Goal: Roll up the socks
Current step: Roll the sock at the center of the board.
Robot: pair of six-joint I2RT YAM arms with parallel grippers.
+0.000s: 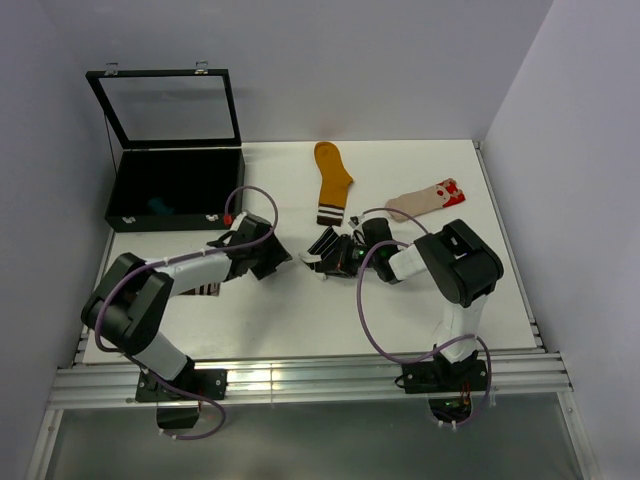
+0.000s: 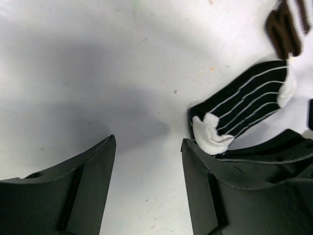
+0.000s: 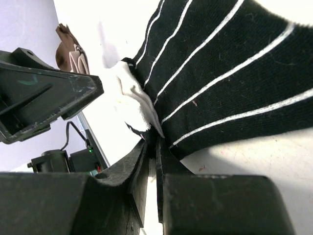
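A short black-and-white striped sock (image 1: 325, 243) lies flat on the white table between the two arms. My right gripper (image 3: 156, 140) is shut on this striped sock (image 3: 230, 73) at its edge, beside the white patch (image 3: 134, 98). In the top view the right gripper (image 1: 330, 262) sits low at the sock's near end. Just left of the sock, my left gripper (image 2: 148, 139) is open over bare table with nothing between its fingers. The striped sock (image 2: 247, 105) lies beyond its right finger. A mustard sock (image 1: 332, 180) and a beige sock with a red-white end (image 1: 430, 198) lie farther back.
An open black case (image 1: 175, 190) with a clear lid stands at the back left, something teal inside it. A brown striped sock (image 1: 205, 290) lies partly under the left arm. Walls close in the table on the left, back and right.
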